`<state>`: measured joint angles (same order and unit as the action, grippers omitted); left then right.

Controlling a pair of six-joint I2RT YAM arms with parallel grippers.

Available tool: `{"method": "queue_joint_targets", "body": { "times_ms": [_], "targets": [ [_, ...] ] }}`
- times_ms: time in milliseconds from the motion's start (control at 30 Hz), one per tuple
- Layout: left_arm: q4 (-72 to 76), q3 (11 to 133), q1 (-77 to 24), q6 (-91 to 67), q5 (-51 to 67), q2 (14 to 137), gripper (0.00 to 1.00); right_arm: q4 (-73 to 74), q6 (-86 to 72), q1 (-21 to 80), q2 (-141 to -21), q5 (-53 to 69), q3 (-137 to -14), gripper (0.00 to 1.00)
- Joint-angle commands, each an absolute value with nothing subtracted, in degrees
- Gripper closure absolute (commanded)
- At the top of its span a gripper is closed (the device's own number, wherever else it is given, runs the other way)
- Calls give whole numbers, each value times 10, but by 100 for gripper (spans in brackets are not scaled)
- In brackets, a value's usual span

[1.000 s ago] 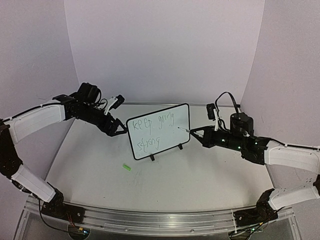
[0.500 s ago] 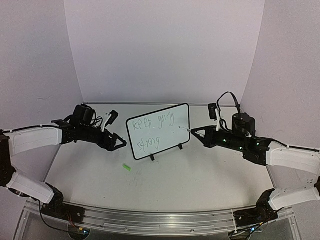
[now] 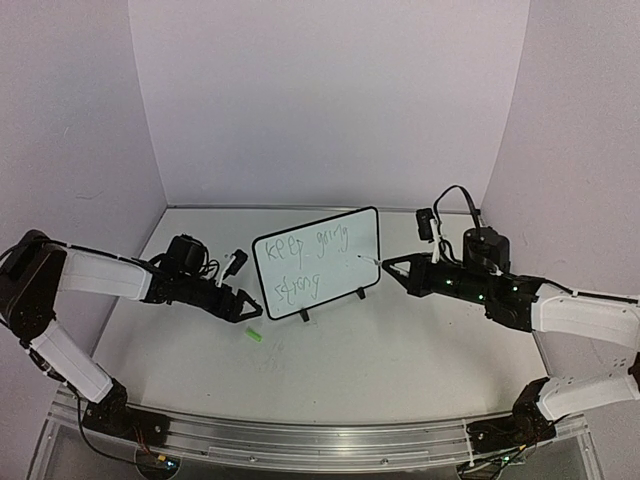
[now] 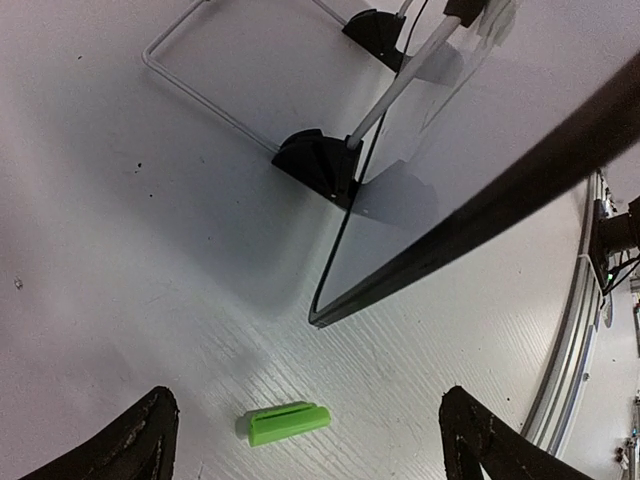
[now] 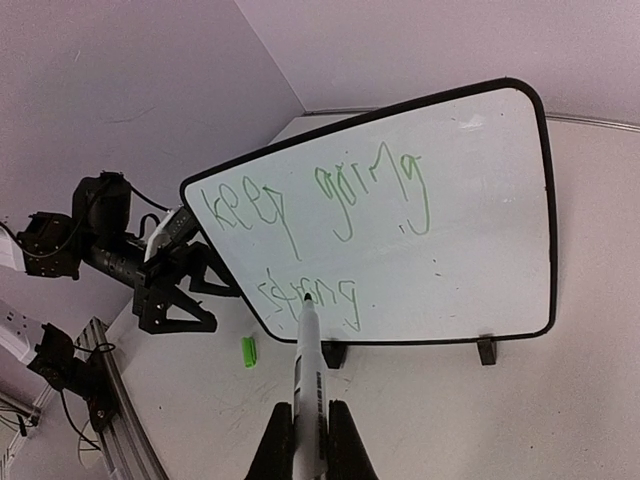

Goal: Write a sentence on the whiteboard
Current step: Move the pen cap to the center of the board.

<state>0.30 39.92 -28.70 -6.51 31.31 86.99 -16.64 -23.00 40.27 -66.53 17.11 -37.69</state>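
Observation:
The whiteboard [image 3: 345, 235] stands on its two black feet mid-table, tilted back. The sentence [image 3: 303, 245], thin green handwriting in two lines, reads about "keep going strong"; it also shows in the right wrist view [image 5: 310, 205]. My right gripper [image 3: 392, 268] is shut on a white marker [image 5: 305, 380], whose dark tip is at the board's right edge from above and near the lower line of writing in the wrist view. My left gripper [image 3: 250, 308] is open and empty, low beside the board's left lower corner. A green cap [image 4: 288, 422] lies on the table between its fingertips [image 4: 150, 430].
The green cap [image 3: 253, 335] lies in front of the board's left side and shows in the right wrist view [image 5: 248, 350]. The board's black frame edge [image 4: 480, 210] and one foot [image 4: 318, 160] are close ahead of my left gripper. A metal rail [image 3: 310, 440] runs along the near edge.
My left arm has drawn away from the board's left edge, swinging down and nearer, and now sits low over the table by the green cap. The right arm and marker have barely moved.

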Motion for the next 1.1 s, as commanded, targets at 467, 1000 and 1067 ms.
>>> {"method": "queue_joint_targets", "body": {
  "times_ms": [467,1000,1067],
  "targets": [
    [101,372,-308,-87,353,951,11,-178,-239,407,-677,157,-374,100],
    [135,304,-351,-139,360,923,13,-177,-241,407,-673,152,-370,100],
    [133,290,-362,-147,349,907,13,-176,-241,407,-672,152,-370,100]
  ]
}}
